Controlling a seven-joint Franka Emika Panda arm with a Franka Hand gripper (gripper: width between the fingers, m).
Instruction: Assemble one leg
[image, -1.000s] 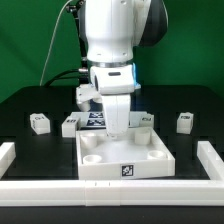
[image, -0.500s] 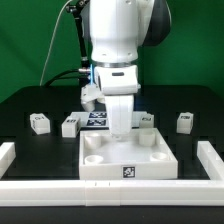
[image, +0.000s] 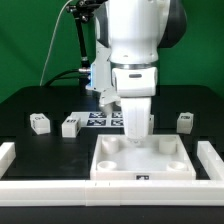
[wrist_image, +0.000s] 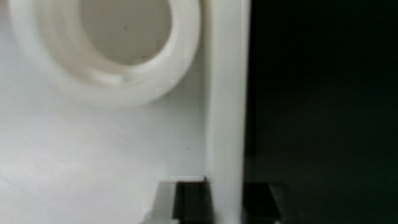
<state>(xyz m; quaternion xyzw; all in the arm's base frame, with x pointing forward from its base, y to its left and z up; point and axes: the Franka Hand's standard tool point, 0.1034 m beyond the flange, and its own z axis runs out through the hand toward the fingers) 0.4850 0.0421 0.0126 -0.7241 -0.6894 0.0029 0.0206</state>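
The tool (image: 135, 133) is clamped on the tray's (image: 115, 170) back wall, apparently positioning it by the counter's (image: 30, 100) front edge. Next it should let go and fetch a leg (image: 69, 126) lying behind.

**Exterior view.** Franka Panda arm (image: 135, 35), centre and top of the frame: glossy white, rounded link housings, with a dark grey joint shell (image: 172, 25) at the upper right. A blue light (image: 97, 72) glows on the arm's base, behind the wrist. Black cables (image: 76, 35) run down the upper left of the frame. The gripper (image: 137, 135) has a white body that tapers downward.

**Wrist view.** Two dark, flat-faced fingers (wrist_image: 183, 205).
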